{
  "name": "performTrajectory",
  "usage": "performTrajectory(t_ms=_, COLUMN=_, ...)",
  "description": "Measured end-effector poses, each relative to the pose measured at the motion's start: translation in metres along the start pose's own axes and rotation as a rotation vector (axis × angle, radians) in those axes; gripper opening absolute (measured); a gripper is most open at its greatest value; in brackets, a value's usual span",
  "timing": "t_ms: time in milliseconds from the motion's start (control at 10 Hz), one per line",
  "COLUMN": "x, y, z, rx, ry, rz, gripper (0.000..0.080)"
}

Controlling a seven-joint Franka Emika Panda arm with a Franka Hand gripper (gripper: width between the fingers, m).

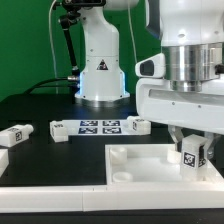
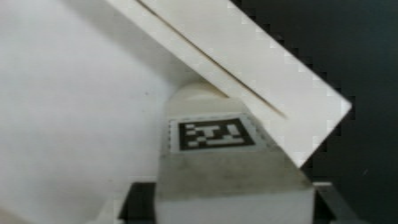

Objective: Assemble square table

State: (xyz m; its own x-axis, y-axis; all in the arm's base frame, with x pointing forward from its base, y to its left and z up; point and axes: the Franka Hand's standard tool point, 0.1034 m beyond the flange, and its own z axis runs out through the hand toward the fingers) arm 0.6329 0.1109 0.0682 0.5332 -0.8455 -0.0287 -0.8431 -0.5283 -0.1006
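Pinching white leg post point(image 1: 193, 154) between gripper point(image 1: 192, 158) fingers point(image 2: 141, 203) at lower right of exterior frame, upright over right side of square panel point(image 1: 140, 170); looks light, rigid, smooth plastic, probably slippery, so best held on flat side faces mid-height, squarely, clear of tag point(image 2: 215, 133).
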Motion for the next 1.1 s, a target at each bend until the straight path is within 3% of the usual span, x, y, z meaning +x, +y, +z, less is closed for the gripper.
performTrajectory(t_ms=100, x=-0.0009, y=0.0009, z=0.0001, rx=0.0, ry=-0.013, rz=0.193, gripper=0.0295)
performTrajectory(t_ms=200, x=-0.0024, y=0.0008, z=0.0008, rx=0.022, ry=-0.047, rz=0.394, gripper=0.0294)
performTrajectory(t_ms=300, x=-0.0029, y=0.0026, z=0.0008, rx=0.062, ry=-0.091, rz=0.584, gripper=0.0294)
performTrajectory(t_ms=400, x=-0.0042, y=0.0032, z=0.001, rx=0.078, ry=-0.11, rz=0.67, gripper=0.0294)
performTrajectory(t_ms=900, x=-0.0046, y=0.0031, z=0.0009, rx=0.051, ry=-0.119, rz=0.967, gripper=0.0294)
performTrajectory(t_ms=1100, x=-0.0053, y=0.0031, z=0.0011, rx=0.048, ry=-0.105, rz=0.974, gripper=0.0295)
